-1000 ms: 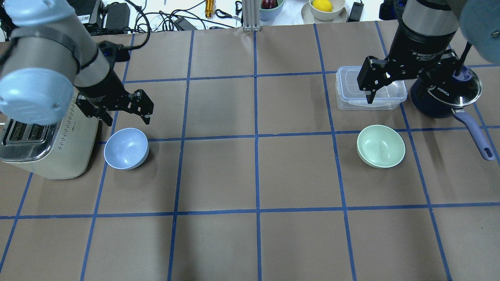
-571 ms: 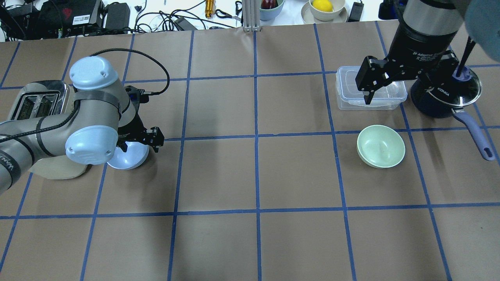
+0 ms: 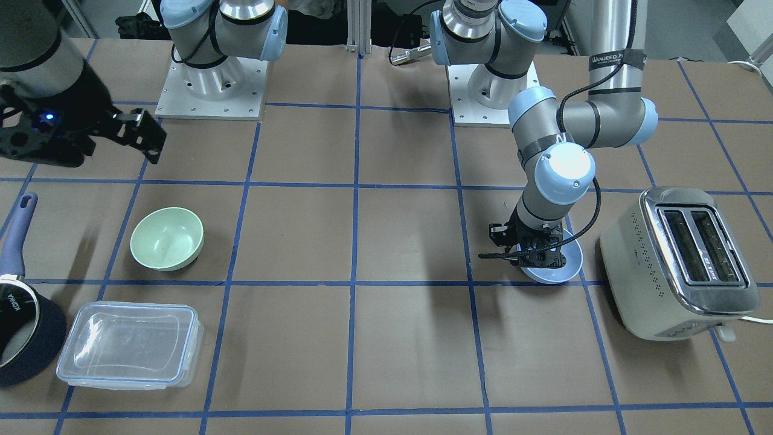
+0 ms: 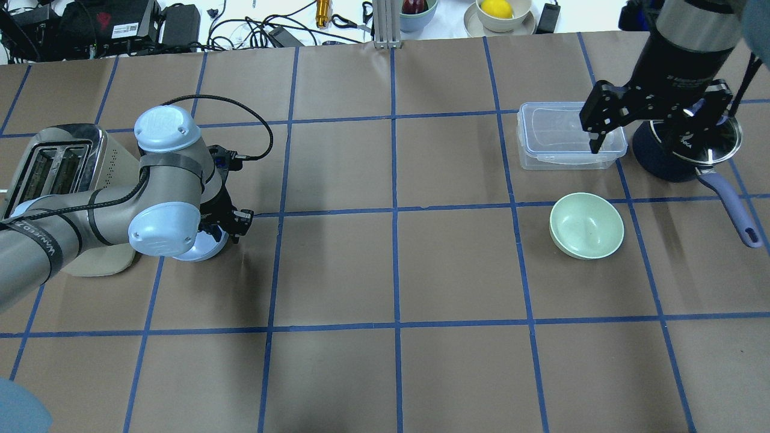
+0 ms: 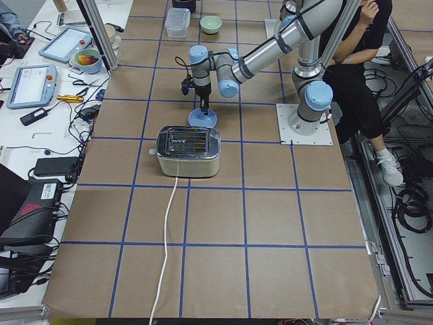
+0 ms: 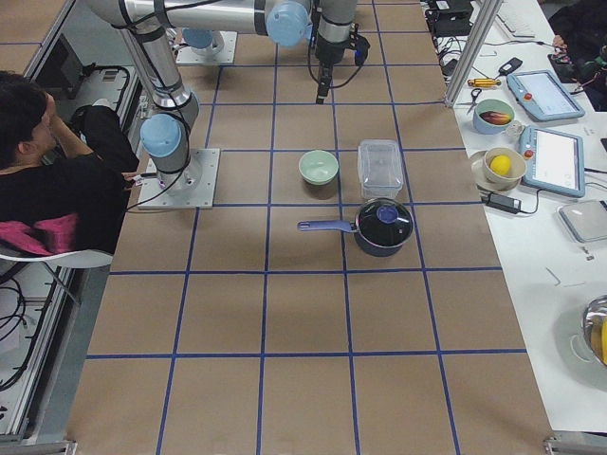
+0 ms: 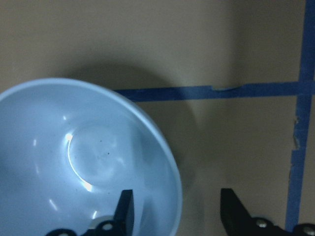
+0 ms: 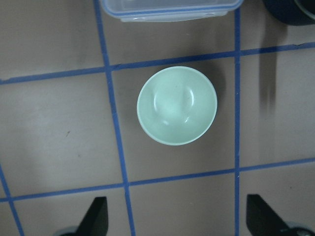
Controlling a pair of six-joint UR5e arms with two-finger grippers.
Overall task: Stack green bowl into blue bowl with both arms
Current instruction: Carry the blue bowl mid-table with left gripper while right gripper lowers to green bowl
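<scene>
Green bowl [image 4: 586,225]: upright on the desk [image 4: 391,270] on my right side, just beside a clear lidded container [image 4: 553,144] and near a dark saucepan [image 4: 692,156]; nothing touches it.
Blue bowl [image 7: 74,162]: upright on my left side, just beside the cream toaster [image 4: 54,162], largely hidden under my left wrist in the overhead view.
Left fingers [image 7: 126,216]: spread, low at the blue bowl, straddling its rim, one inside and one outside; I cannot tell whether they touch it.
Right fingers [image 8: 96,219]: spread wide, gripping nothing, high above the desk; my wrist camera looks straight down onto the green bowl.
</scene>
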